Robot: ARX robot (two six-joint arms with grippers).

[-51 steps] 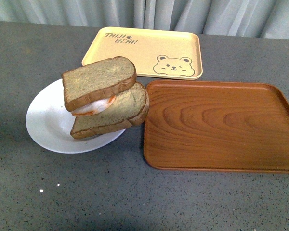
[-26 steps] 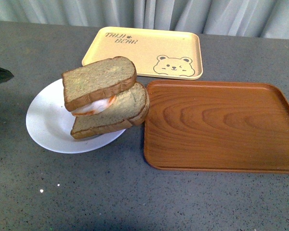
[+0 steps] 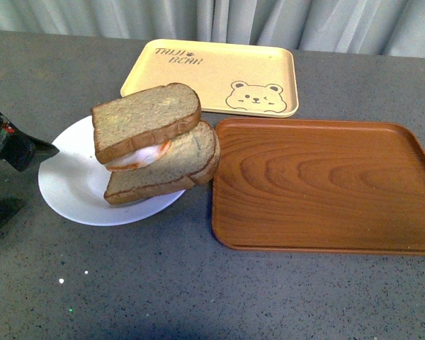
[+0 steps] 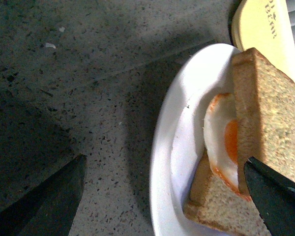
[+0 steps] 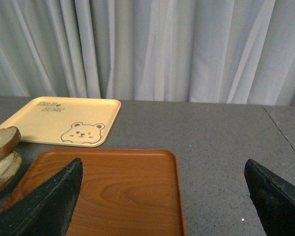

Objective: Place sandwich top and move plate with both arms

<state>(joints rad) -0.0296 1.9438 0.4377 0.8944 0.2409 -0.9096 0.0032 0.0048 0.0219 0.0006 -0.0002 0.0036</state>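
L hand (image 4: 164,162) is just left of the round white plate (image 3: 64,177), by its rim; fingers spread wide, nothing btwn them, can't tell if it touches. The plate sits on the grey speckled table (image 3: 163,283). On the plate: a tan bottom bread slice (image 3: 173,166), right end overhanging the plate's right rim, w/ a fried egg (image 3: 138,157) on it. The tan-brown sandwich top (image 3: 145,117) lies tilted on the egg. Behind the plate and to its right is a pale yellow bear-print tray (image 3: 212,71). Just right of the plate is a brown wooden tray (image 3: 319,184). R hand (image 5: 163,164) is back from that tray, well right of the plate, fingers spread, empty.
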